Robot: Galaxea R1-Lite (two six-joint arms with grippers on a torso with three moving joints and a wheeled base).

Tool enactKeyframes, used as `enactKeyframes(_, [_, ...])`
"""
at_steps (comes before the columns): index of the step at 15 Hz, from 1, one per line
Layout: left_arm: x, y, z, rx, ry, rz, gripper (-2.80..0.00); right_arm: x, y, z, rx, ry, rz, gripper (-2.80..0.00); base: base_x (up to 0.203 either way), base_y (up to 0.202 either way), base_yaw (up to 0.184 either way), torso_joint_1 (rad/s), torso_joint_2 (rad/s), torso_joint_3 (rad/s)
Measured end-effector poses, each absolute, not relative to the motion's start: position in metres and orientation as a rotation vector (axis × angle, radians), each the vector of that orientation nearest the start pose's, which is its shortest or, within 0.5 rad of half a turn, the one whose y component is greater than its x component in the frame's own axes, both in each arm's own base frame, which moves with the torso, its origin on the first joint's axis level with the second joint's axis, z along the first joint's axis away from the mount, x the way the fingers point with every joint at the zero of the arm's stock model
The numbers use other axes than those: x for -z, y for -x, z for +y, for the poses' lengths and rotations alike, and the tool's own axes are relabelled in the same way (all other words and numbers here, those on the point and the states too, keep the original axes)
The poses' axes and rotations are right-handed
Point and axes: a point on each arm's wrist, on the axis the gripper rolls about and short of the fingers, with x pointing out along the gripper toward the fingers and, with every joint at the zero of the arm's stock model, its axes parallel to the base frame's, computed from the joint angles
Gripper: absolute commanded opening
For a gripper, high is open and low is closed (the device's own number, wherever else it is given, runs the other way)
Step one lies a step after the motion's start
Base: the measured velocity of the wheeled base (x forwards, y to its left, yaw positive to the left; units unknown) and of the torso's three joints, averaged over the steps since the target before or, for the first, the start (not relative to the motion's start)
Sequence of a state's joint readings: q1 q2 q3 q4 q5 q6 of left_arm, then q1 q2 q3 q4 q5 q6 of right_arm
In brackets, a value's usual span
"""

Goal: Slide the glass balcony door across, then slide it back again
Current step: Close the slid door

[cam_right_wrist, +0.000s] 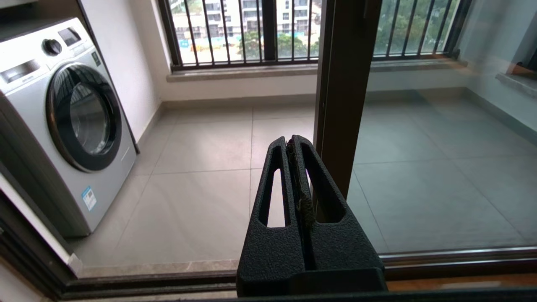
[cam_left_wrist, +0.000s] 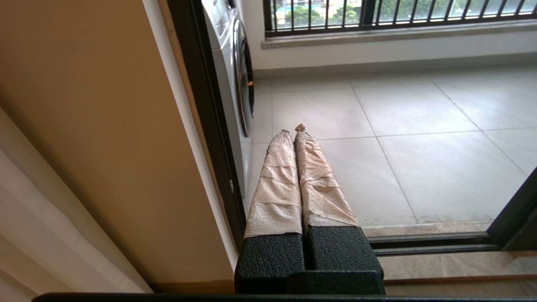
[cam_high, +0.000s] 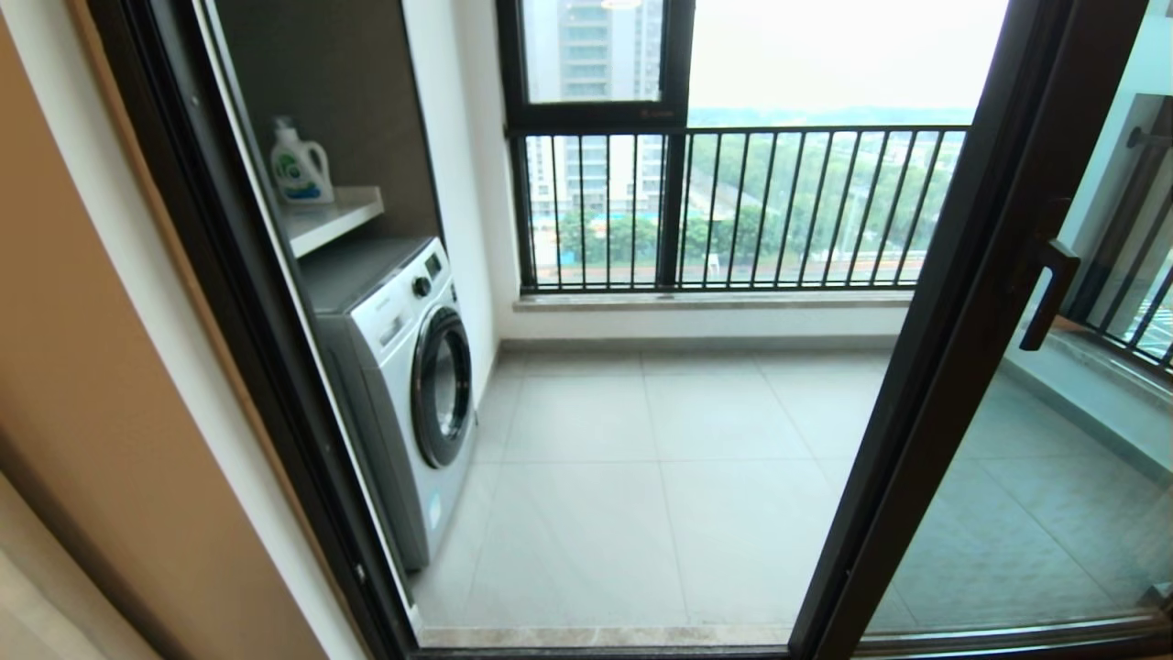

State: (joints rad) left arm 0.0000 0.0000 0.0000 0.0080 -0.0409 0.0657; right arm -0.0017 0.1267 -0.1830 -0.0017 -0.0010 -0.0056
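Both claws are pressed closed with nothing between the fingers. Seen from its own wrist camera, the right gripper (cam_right_wrist: 292, 140) has its black slotted fingers (cam_right_wrist: 277, 184) flat together, tips just short of the dark brown frame edge of the glass balcony door (cam_right_wrist: 342, 96), not touching it as far as can be told. The left gripper (cam_left_wrist: 293, 129) has its tape-wrapped fingers (cam_left_wrist: 277, 180) closed as well, and points at the tiled balcony floor (cam_left_wrist: 419, 138) near the left door jamb (cam_left_wrist: 201, 105). Neither arm shows in the head view.

From the head camera, the glass balcony door (cam_high: 971, 302) stands slid over to the right, leaving the doorway open in the middle. Its dark bar handle (cam_high: 1049, 293) sits on the frame's right side, with the glass pane beyond it. Through the opening lies the balcony floor, with a white washing machine (cam_high: 408, 367) against the left wall and a detergent bottle (cam_high: 300, 165) on the shelf (cam_high: 334, 215) above it. At the far side a black-framed window with railing bars (cam_high: 733, 206) looks out on trees and tall buildings.
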Motion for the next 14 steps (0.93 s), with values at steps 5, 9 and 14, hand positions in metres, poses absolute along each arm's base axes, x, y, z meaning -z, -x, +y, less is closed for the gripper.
enactKeyframes(5, [-0.075,0.023,-0.001,0.042,-0.066,0.007,-2.80,-0.168,0.002,0.002,-0.100,0.124,0.008,-2.80,0.000,0.000,0.000,0.000,0.00,0.000])
enactKeyframes(9, [-0.075,0.023,-0.001,0.042,-0.066,0.007,-2.80,-0.212,0.000,0.002,-0.078,0.014,-0.069,-2.80,0.000,0.000,0.000,0.000,0.00,0.000])
enactKeyframes(14, [-0.075,0.023,-0.001,0.041,-0.065,0.007,-2.80,-0.272,-0.016,0.001,-0.036,0.004,-0.133,-2.80,0.000,0.000,0.000,0.000,0.00,0.000])
